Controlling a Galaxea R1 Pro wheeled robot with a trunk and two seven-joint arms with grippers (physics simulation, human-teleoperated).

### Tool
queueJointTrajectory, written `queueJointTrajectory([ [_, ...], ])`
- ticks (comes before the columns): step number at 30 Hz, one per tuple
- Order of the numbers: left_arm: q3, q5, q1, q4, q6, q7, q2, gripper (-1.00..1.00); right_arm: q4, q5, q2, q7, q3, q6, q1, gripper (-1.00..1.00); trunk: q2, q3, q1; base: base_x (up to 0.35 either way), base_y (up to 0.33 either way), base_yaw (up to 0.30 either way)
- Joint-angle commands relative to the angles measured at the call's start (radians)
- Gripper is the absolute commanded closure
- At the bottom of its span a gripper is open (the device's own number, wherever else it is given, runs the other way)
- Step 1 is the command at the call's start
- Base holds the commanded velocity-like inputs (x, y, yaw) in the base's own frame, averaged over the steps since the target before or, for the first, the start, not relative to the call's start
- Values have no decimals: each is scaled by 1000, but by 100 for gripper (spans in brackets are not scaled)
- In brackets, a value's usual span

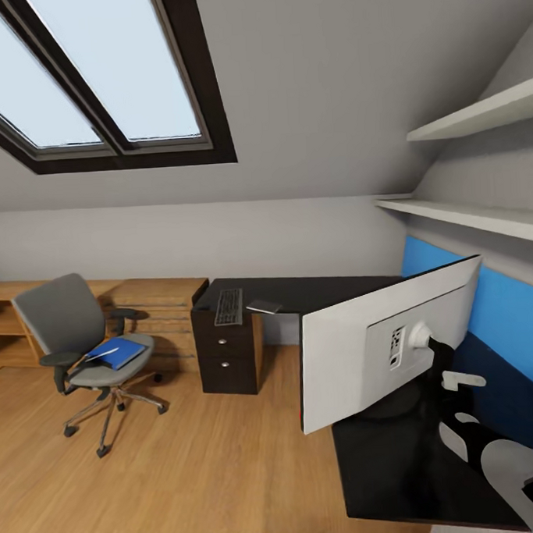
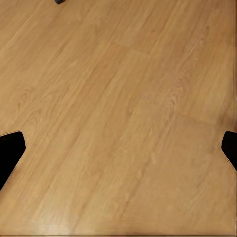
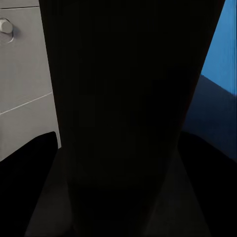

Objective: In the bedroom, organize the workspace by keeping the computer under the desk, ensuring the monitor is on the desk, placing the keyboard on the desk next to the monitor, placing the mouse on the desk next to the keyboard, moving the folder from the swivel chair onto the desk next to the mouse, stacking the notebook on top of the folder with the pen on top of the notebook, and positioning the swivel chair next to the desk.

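Right gripper (image 1: 452,382) sits behind the monitor (image 1: 364,347) at its black foot, apparently clamped there to hold it up off the desk (image 1: 315,291); left gripper's 2 fingers (image 2: 11,150) apart over bare floor (image 2: 118,118).

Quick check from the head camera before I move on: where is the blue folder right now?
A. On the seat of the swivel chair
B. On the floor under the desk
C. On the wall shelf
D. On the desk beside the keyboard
A. The folder lies flat on the seat of the swivel chair, which stands apart from the desk where the keyboard rests.
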Motion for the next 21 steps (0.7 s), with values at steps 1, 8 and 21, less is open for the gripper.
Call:
queueJointTrajectory([
  [1,-6,10,0,-2,-6,6,1,-100,1,-20,0,-7,32,-4,0,100,-1,-1,0,-77,-331,0],
  [8,-5,10,0,-2,-7,6,1,-100,1,-19,1,-7,32,-4,0,100,-1,-1,0,-76,-330,0],
  [21,-3,9,0,-2,-8,6,3,-100,0,-17,1,5,41,-5,0,100,-1,-1,0,-12,-125,0],
])
